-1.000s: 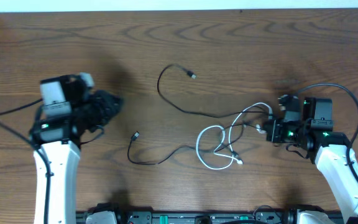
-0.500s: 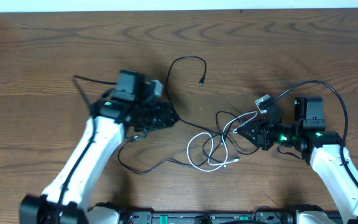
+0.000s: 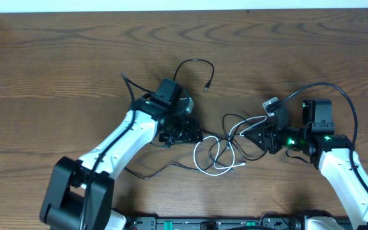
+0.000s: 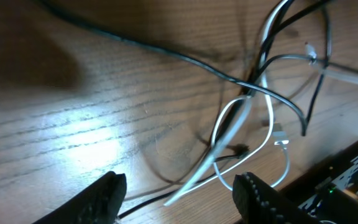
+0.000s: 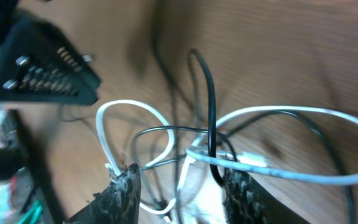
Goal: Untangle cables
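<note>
Wood-grain bench [image 3: 56,51]; the tangle sat centre-right, between the two end effectors.

- White cable [image 3: 196,155] lay in a couple of loose loops, one tail running toward the right end effector [image 3: 246,133].
- Black cable [image 3: 195,60] arced up toward the far side and ended in a small plug [image 3: 207,84]. It also threaded through the white loops, with another stretch trailing toward the near-left.

Handling, my read:
- Both cords looked thin, light and limp, with no stiffness to push against, so pull only.
- The jackets were probably smooth, so a loose pinch would let a strand slide.
- The plug ends were the only rigid bits and would likely snag if dragged through a loop.
- Best hold looked like a single strand just outside the crossing, not the knot itself. Then pull the two colours apart low and slow so the loops don't cinch.

End effector state:
- Left end effector [image 4: 179,193]: jaws spread, nothing held, low over the crossing. White cable [image 4: 211,155] ran toward the gap, with black cable [image 4: 166,53] lying across farther out.
- Right end effector [image 5: 179,186]: jaws also spread. White cable [image 5: 129,103] and black cable [image 5: 211,106] crossed just ahead of the tips, and nothing looked pinched.

Markings: no brand, label or readable text in any view.
</note>
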Robot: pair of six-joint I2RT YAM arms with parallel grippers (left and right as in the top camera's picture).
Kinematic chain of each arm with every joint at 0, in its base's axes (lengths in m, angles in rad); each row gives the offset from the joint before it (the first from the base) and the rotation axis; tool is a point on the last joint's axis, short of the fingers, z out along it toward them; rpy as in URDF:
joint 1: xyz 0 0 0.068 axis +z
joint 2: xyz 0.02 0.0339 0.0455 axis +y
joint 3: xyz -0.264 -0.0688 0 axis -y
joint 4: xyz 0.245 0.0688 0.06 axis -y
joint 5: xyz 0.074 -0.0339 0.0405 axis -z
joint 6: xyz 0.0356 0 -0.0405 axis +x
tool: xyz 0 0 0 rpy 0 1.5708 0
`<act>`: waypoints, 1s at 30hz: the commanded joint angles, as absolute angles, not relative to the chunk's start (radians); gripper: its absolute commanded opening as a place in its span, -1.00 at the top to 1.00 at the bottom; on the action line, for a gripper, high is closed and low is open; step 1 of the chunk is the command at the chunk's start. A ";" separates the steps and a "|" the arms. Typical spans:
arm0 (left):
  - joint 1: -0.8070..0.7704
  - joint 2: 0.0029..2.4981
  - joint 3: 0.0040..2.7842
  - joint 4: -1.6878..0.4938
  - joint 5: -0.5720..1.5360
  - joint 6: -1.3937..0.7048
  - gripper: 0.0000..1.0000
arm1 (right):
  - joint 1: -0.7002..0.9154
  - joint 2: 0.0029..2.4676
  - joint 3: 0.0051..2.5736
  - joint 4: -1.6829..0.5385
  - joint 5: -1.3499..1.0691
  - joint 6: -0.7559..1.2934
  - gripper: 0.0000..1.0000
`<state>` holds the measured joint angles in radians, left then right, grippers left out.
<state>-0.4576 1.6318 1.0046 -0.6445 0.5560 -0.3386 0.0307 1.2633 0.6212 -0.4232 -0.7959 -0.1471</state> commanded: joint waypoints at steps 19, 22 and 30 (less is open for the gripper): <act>-0.601 1.686 1.016 -0.617 0.485 -0.325 -0.25 | 0.038 1.264 0.624 -0.456 -0.503 0.015 -0.09; -0.621 1.686 1.016 -0.598 0.485 -0.325 -0.25 | 0.038 1.264 0.624 -0.457 -0.503 0.015 -0.14; -0.654 1.686 1.014 -0.592 0.455 -0.326 -0.26 | 0.038 1.264 0.624 -0.494 -0.457 0.014 -0.25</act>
<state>-0.6456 1.6779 1.0046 -0.5938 0.4850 -0.3389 0.0307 1.2633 0.6212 -0.4744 -0.4953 0.0116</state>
